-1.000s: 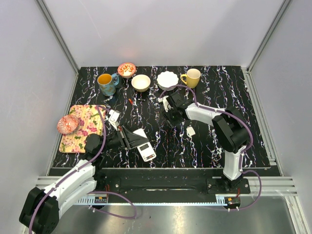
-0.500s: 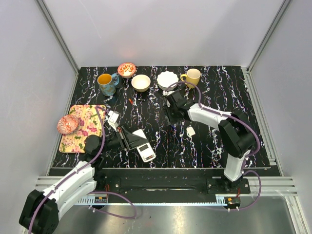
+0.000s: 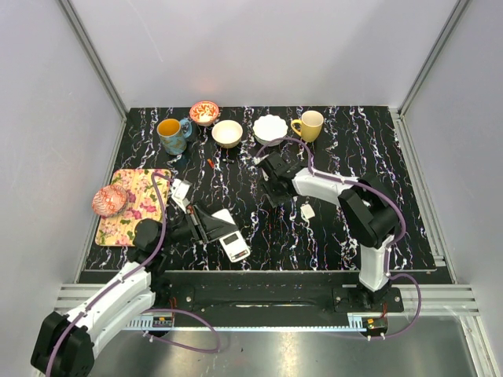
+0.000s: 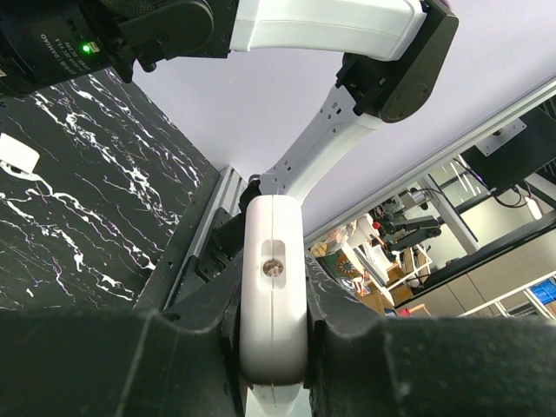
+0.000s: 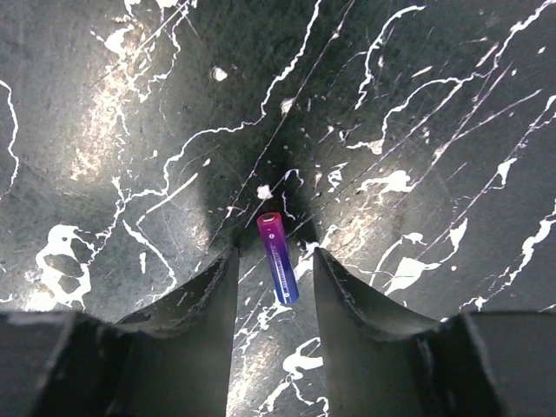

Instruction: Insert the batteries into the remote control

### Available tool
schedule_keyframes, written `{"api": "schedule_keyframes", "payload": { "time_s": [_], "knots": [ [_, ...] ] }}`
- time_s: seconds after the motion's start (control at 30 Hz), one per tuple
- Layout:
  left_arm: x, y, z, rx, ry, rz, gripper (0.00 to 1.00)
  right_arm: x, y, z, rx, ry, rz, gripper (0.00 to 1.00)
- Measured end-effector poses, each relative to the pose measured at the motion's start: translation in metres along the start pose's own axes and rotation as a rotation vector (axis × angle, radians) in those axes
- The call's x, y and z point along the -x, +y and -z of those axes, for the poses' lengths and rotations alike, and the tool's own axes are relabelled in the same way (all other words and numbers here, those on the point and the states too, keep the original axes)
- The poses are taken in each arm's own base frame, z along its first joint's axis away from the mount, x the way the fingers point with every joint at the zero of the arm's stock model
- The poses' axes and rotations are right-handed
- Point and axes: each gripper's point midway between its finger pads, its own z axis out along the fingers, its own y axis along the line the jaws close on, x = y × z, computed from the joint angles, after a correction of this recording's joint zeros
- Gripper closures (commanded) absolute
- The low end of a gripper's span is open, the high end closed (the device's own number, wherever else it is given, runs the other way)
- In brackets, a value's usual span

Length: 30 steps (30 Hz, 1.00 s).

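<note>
Two grippers share the bench [image 3: 393, 149], and you have open marbled surface on every side of the right gripper [image 5: 274, 254] in its wrist view. Beyond it, along the far edge, sits a row of mugs and bowls (the white bowl [image 3: 269, 128] is the closest). A small white piece [image 3: 307, 210] lies to its near right. Its fingers are spread, one on each side of the battery [image 5: 280, 271], with a gap either way. The battery lies flat on the bench. It is purple-blue, its pinker end points away from the wrist, and its long axis runs roughly in line with the fingers.

Your left gripper [image 4: 274, 326] is pressed onto the remote control [image 4: 273, 278], clamping it from both sides. In the wrist view you see it edge-on: a white, rounded edge with a small round recess. From above, its long axis runs out from the gripper toward the bench's near edge, and its free end is close to that edge. A floral tray [image 3: 134, 206] lies on the gripper's outer side.
</note>
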Motion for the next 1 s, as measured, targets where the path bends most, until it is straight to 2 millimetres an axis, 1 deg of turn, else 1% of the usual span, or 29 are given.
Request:
{"api": "schedule_keyframes", "payload": {
  "time_s": [0.03, 0.07, 0.13, 0.33, 0.5, 0.6, 0.7, 0.77, 0.87, 0.93, 1.0],
  "knots": [
    [0.0, -0.001, 0.0, -0.001, -0.001, -0.001, 1.0, 0.001, -0.001, 0.0, -0.007, 0.0, 0.007, 0.81],
    [0.0, -0.001, 0.0, -0.003, -0.002, -0.003, 1.0, 0.002, -0.002, 0.0, -0.011, 0.001, 0.016, 0.89],
    [0.0, -0.002, 0.001, -0.004, -0.002, -0.004, 1.0, 0.003, -0.003, -0.002, -0.013, 0.008, 0.032, 0.99],
    [0.001, -0.007, 0.002, -0.017, -0.008, -0.018, 1.0, 0.006, -0.006, -0.003, -0.017, 0.024, 0.097, 1.0],
    [-0.001, -0.008, 0.004, -0.022, -0.01, -0.021, 1.0, 0.008, -0.01, -0.004, -0.022, 0.013, 0.193, 1.0],
    [-0.001, -0.009, 0.005, -0.025, -0.011, -0.018, 1.0, 0.008, -0.014, -0.001, -0.016, -0.053, 0.299, 1.0],
    [-0.002, -0.01, 0.005, -0.03, -0.012, -0.016, 1.0, 0.005, -0.015, 0.011, 0.018, -0.128, 0.466, 1.0],
    [-0.004, -0.01, 0.007, -0.033, -0.013, -0.009, 1.0, 0.014, -0.012, 0.02, 0.046, -0.179, 0.591, 1.0],
    [-0.007, -0.01, 0.01, -0.038, -0.016, -0.006, 1.0, 0.031, -0.006, 0.025, 0.072, -0.231, 0.723, 1.0],
    [-0.009, -0.011, 0.012, -0.043, -0.018, -0.007, 1.0, 0.037, -0.003, 0.026, 0.086, -0.25, 0.789, 1.0],
    [-0.01, -0.013, 0.013, -0.048, -0.021, -0.012, 1.0, 0.039, 0.0, 0.026, 0.108, -0.26, 0.851, 1.0]
  ]
}}
